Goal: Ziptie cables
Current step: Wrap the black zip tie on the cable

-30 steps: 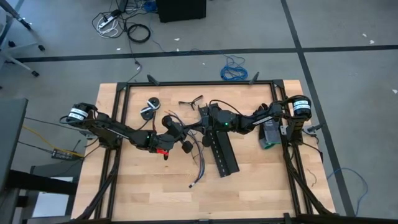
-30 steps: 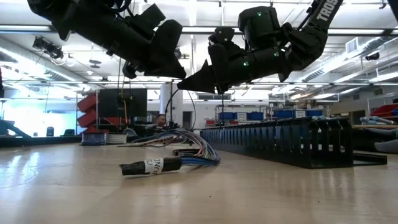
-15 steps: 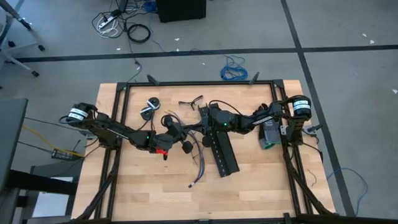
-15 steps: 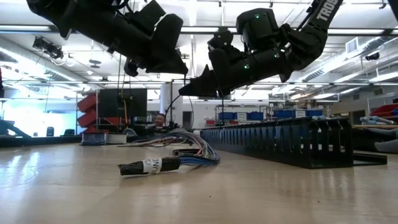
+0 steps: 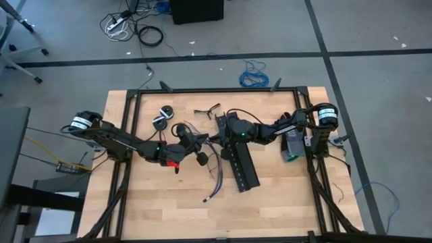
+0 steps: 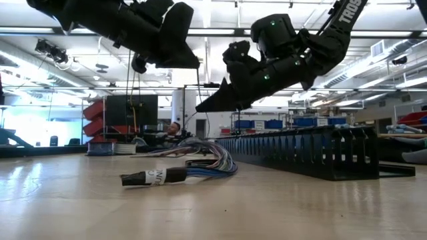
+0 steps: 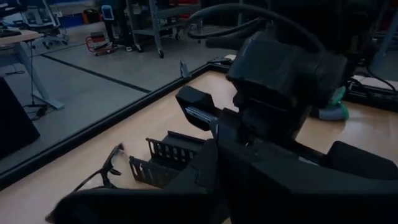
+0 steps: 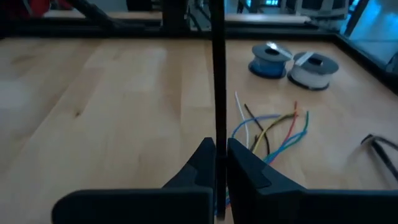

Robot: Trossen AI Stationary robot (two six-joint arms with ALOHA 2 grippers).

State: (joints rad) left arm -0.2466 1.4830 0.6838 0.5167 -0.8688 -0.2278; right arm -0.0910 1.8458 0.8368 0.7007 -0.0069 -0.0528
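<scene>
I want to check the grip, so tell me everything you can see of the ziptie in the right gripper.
The ziptie is a very thin, straight black strip that looks like plastic. The right gripper is shut on it, with the fingertips pinching it from both sides. From there it runs steeply up above the table. Its far end leaves the wrist view, so neither end shows. The left gripper's closed fingertips touch it higher up.

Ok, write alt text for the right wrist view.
The right gripper is shut on a thin black ziptie that runs straight up over the wooden table. Beyond lie splayed coloured wires and two spools.
</scene>
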